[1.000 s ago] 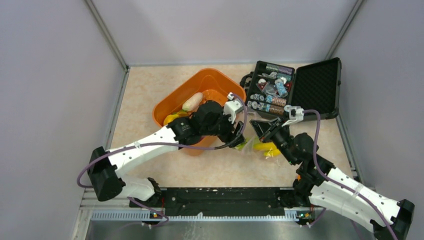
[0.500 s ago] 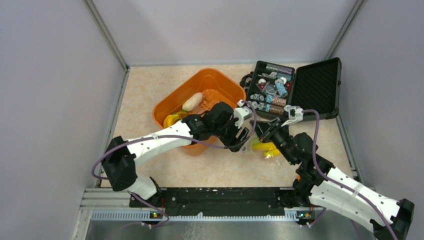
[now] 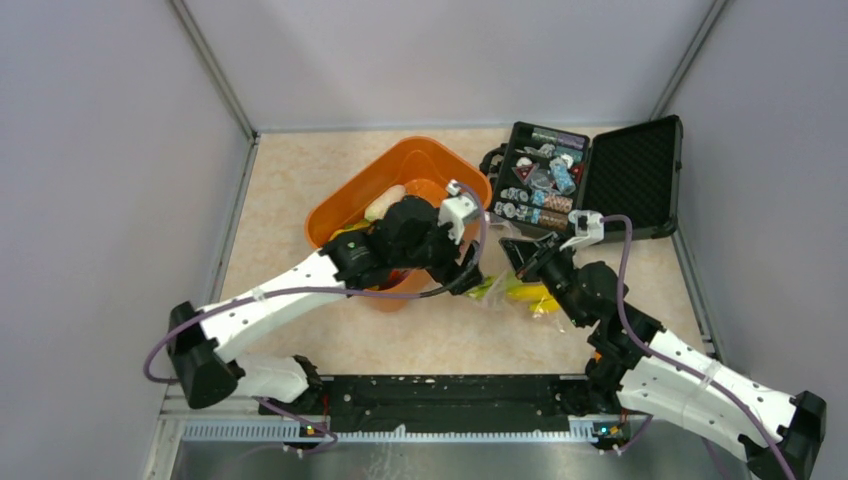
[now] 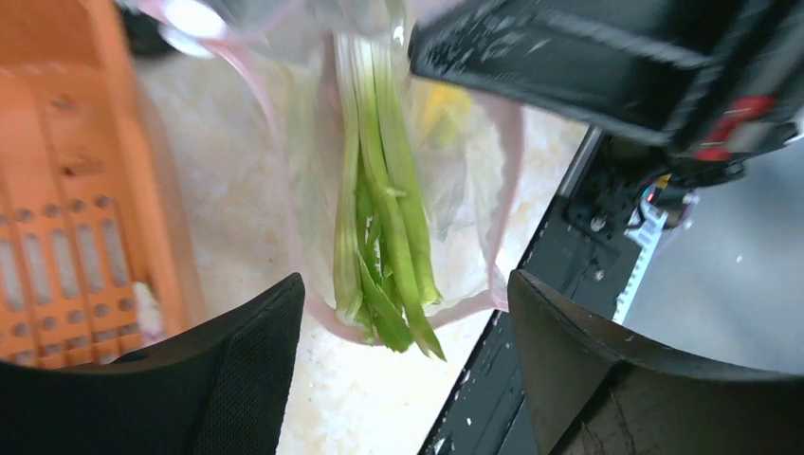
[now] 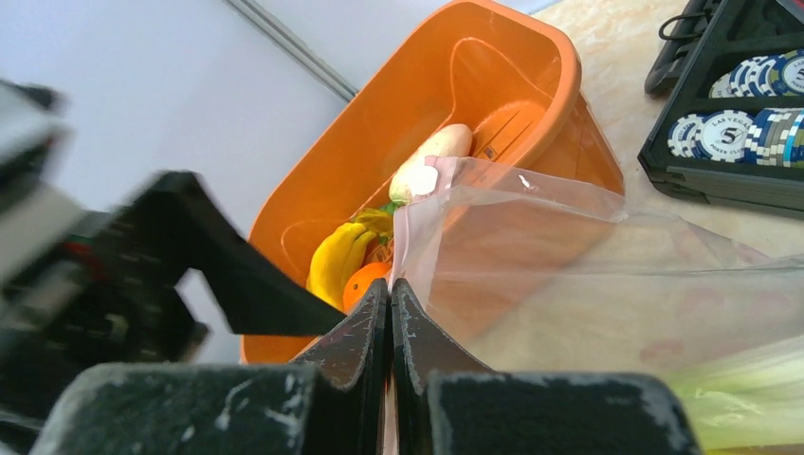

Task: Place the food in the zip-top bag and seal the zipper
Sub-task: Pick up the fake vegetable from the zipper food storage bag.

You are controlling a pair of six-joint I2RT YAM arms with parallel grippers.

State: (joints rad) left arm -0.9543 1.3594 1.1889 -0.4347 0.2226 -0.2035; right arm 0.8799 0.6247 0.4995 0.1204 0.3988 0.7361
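The clear zip-top bag (image 3: 503,300) lies on the table between the two grippers. My right gripper (image 3: 514,252) is shut on the bag's mouth edge and holds it up (image 5: 391,286). The pinkish zipper (image 4: 284,171) rims the open mouth. Green stalks (image 4: 379,218) lie in the bag, tips poking out of the mouth; a yellow piece (image 3: 530,294) is inside too. My left gripper (image 3: 474,278) is open and empty just before the mouth (image 4: 406,313). Bananas (image 5: 337,256), an orange (image 5: 367,278) and a whitish piece (image 5: 431,156) lie in the orange basket. The eggplant is hidden.
The orange slotted basket (image 3: 350,195) stands just left of the bag, under my left arm. An open black case (image 3: 640,175) with chips and trinkets stands at the back right. The black base rail (image 3: 440,390) runs along the near edge.
My left gripper reached right to the bag's mouth half a second ago and has drawn back left, open. My right gripper keeps its hold on the bag's edge.
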